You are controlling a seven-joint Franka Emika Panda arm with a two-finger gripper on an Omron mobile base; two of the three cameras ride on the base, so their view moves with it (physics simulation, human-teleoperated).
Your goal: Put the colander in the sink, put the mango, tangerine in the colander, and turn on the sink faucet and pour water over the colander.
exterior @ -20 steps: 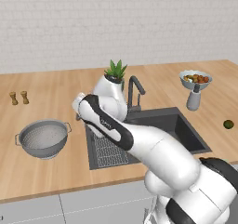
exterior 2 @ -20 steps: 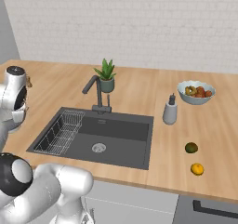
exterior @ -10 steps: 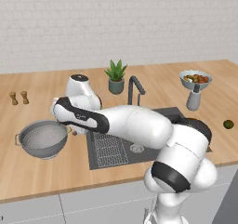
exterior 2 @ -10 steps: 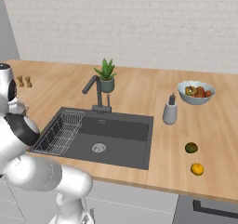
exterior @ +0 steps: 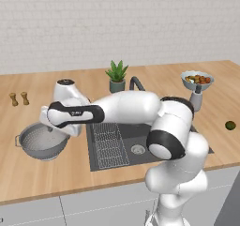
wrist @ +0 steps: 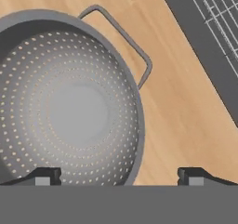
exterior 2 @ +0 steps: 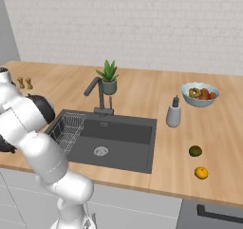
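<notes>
While spread wide above it, end effector (wrist: 119,175) over one colander (wrist: 65,107); one mango (exterior 2: 195,151), one tangerine (exterior 2: 201,173).

The round silver metal colander (wrist: 69,111) is perforated all over in rings of small pale holes, and the wooden counter (exterior: 47,173) is a warm light tan with faint grain. The rectangular sink (exterior 2: 118,140) is dark grey, its wire grid rack (exterior 2: 66,130) pale. The small roundish mango (exterior 2: 195,150) is dark green, the small round tangerine (exterior 2: 201,172) bright orange.
</notes>
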